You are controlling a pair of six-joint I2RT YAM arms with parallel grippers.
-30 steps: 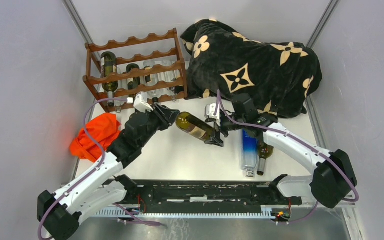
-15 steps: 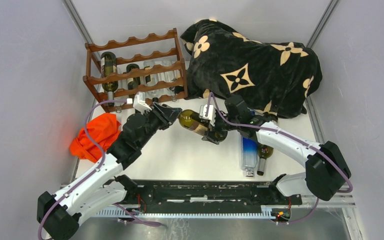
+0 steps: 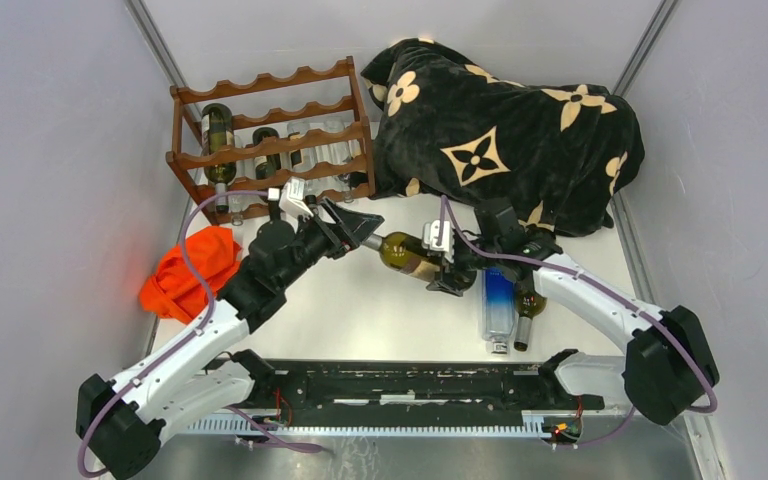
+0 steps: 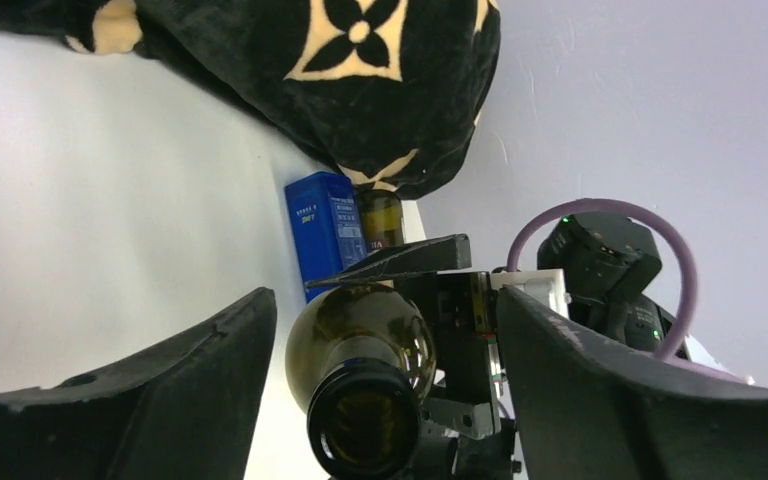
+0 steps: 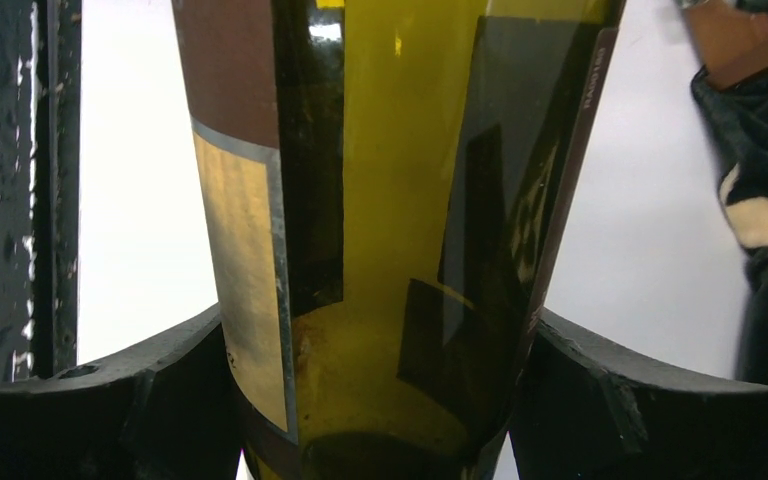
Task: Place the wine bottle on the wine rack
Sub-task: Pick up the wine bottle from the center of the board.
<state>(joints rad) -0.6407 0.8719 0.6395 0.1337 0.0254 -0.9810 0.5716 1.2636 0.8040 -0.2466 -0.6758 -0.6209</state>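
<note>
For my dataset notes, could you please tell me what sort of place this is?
Probably a robot lab test cell, not a home: plain grey walls box in a white table, and the wine rack and blanket look like staged props.

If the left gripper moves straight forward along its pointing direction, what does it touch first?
Most likely the dark green glass wine bottle: its mouth faces the left gripper, between its open jaws. The right gripper holds the bottle's body. Exact depth is unclear.

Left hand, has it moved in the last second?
Yes. The left hand has reached rightward, its tips now past the right end of the wine rack, open around the mouth of the wine bottle.
</note>
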